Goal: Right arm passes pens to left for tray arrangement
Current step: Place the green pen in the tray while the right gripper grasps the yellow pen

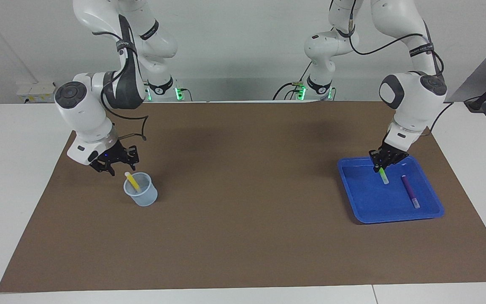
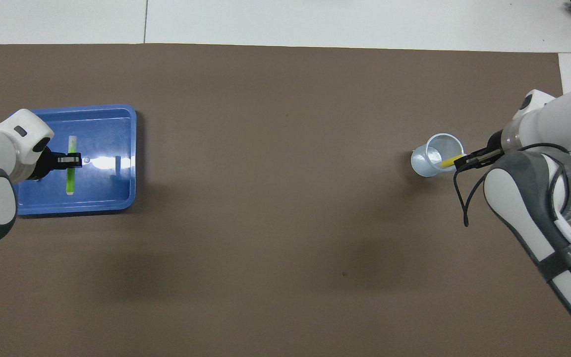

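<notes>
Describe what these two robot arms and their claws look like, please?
Both arms are glossy white, built of rounded jointed segments with dark grey patches and round caps. Black cables loop along them. Each ends in a small black two-finger claw: the right gripper shows a tiny blue light, the left gripper none. Green lights glow at their bases.

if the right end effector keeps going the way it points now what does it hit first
Probably the yellow pen, whose white-capped end sticks up out of the translucent cup. The right end effector angles down toward that cap, just short of it. Depth between them is hard to judge.
</notes>
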Robot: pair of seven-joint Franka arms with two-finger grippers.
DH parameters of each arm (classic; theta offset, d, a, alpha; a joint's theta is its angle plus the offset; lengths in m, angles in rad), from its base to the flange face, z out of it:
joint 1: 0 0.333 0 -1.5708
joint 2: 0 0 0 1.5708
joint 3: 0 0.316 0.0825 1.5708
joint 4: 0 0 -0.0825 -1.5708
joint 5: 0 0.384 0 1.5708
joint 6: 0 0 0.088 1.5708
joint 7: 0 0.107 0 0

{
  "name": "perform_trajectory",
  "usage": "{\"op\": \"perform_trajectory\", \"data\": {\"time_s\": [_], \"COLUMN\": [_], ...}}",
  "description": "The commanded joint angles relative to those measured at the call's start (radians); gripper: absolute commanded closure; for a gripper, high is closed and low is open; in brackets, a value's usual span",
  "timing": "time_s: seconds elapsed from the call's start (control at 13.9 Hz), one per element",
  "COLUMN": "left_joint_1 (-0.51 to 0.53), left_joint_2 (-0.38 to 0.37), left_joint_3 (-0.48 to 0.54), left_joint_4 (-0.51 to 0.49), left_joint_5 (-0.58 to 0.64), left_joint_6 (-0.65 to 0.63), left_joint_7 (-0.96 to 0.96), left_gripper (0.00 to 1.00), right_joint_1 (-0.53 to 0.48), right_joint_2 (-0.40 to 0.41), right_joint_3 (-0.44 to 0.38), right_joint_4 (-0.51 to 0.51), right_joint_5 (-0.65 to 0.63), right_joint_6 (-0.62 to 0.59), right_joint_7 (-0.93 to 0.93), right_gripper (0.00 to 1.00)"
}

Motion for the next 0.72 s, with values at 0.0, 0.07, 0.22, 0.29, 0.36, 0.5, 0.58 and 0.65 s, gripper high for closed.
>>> {"op": "perform_trajectory", "data": {"time_s": [0.0,0.07,0.22,0.29,0.36,0.5,0.58,0.65], "left_joint_1": [0.054,0.06,0.074,0.092,0.093,0.093,0.093,0.094], "left_joint_2": [0.085,0.105,0.166,0.185,0.187,0.187,0.19,0.194], "left_joint_3": [-0.009,-0.009,-0.006,-0.007,-0.007,-0.007,-0.006,-0.006], "left_joint_4": [-0.001,0.005,0.023,0.031,0.031,0.029,0.031,0.031], "left_joint_5": [0.032,0.032,0.032,0.032,0.032,0.032,0.032,0.032], "left_joint_6": [0.126,0.146,0.204,0.218,0.221,0.223,0.226,0.227], "left_joint_7": [0.082,0.086,0.086,0.086,0.086,0.084,0.084,0.084], "left_gripper": [1.0,1.0,1.0,1.0,1.0,1.0,1.0,1.0], "right_joint_1": [-0.019,-0.021,-0.018,-0.016,-0.015,-0.013,-0.013,-0.013], "right_joint_2": [-0.024,-0.017,-0.003,-0.001,-0.001,-0.001,-0.003,-0.003], "right_joint_3": [0.014,0.014,0.014,0.016,0.016,0.016,0.016,0.016], "right_joint_4": [-0.033,-0.033,-0.033,-0.033,-0.033,-0.035,-0.035,-0.036], "right_joint_5": [-0.009,-0.009,-0.008,-0.008,-0.008,0.001,0.005,0.005], "right_joint_6": [0.051,0.065,0.08,0.08,0.077,0.068,0.064,0.063], "right_joint_7": [-0.001,0.002,0.047,0.068,0.076,0.079,0.085,0.088], "right_gripper": [0.34,0.35,0.35,0.35,0.35,0.35,0.37,0.38]}}
